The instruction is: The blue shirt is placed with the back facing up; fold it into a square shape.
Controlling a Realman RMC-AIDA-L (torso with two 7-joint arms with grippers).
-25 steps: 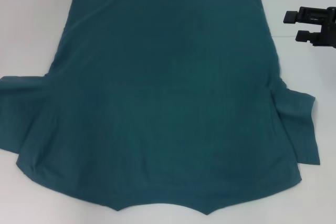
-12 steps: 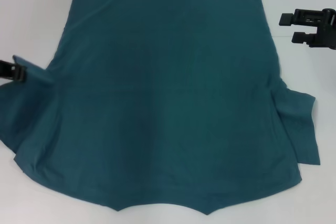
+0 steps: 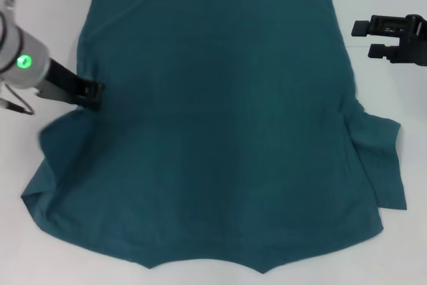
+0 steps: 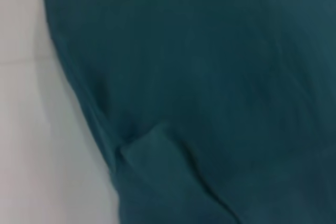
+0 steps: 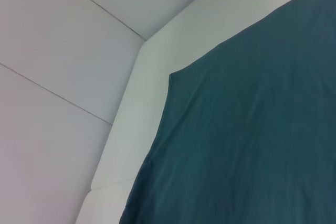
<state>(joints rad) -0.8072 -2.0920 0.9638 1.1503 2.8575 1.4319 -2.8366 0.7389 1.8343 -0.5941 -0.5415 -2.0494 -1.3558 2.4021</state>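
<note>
Left hand [image 3: 93, 93] pinching blue shirt [image 3: 220, 125]

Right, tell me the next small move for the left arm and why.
Probably carry the sleeve farther inward over the blue shirt and lay it flat: the left gripper is at the shirt's left edge, apparently pinching the sleeve. The right gripper hovers open beside the shirt.

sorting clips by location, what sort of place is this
Probably a lab or test bench rather than a home: a bare white table with only the blue shirt spread flat, plain white panelled walls behind, the left claw gripping its sleeve, the right claw open beside it.
</note>
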